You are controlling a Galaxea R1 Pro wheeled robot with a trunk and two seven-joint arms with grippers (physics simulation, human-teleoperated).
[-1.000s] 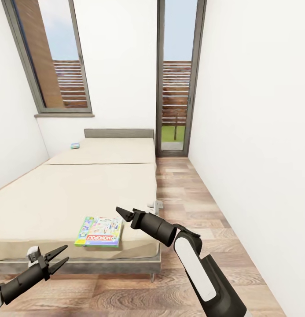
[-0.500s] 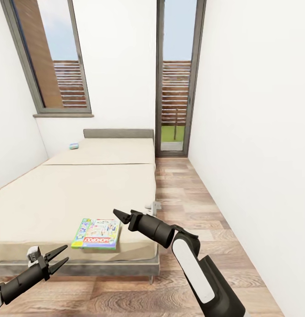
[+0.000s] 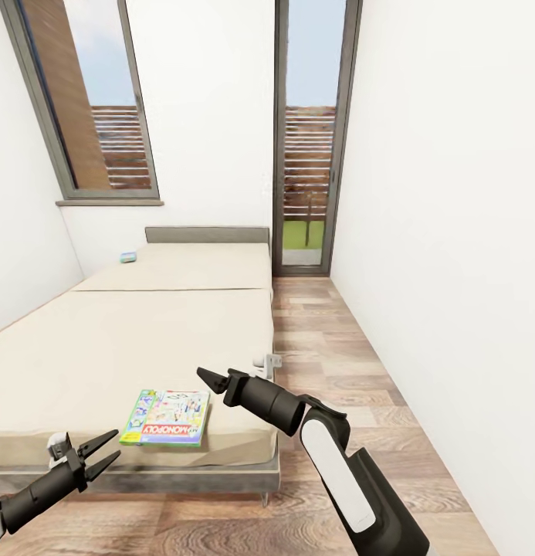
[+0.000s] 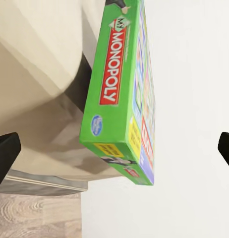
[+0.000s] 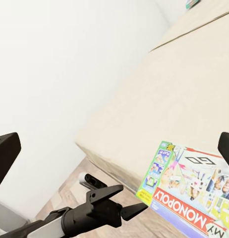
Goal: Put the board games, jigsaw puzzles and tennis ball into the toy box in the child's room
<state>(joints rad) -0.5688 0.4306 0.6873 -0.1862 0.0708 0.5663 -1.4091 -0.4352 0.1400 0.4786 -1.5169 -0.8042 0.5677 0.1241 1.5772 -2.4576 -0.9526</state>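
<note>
A flat green Monopoly board game (image 3: 165, 418) lies on the cream bed (image 3: 105, 347) near its front right corner. A second small board game (image 3: 129, 256) rests at the bed's far end by the headboard. My right gripper (image 3: 208, 378) hangs open just right of the Monopoly box, above the mattress. My left gripper (image 3: 99, 454) is open and empty in front of the bed's grey edge, below and left of the box. The left wrist view shows the Monopoly box (image 4: 125, 99) edge-on ahead of the fingers. In the right wrist view, the box (image 5: 194, 193) lies beside my left gripper (image 5: 119, 204).
A grey headboard (image 3: 208, 234) stands at the far end of the bed. Wood-plank floor (image 3: 329, 363) runs along the bed's right side to a tall glass door (image 3: 307, 154). White walls close in on the left and right. A window (image 3: 86, 100) is above the bed.
The whole picture has shifted slightly, so the camera has moved a little toward the bed. Both arms keep the same pose and both grippers stay open. The board games have not moved.
</note>
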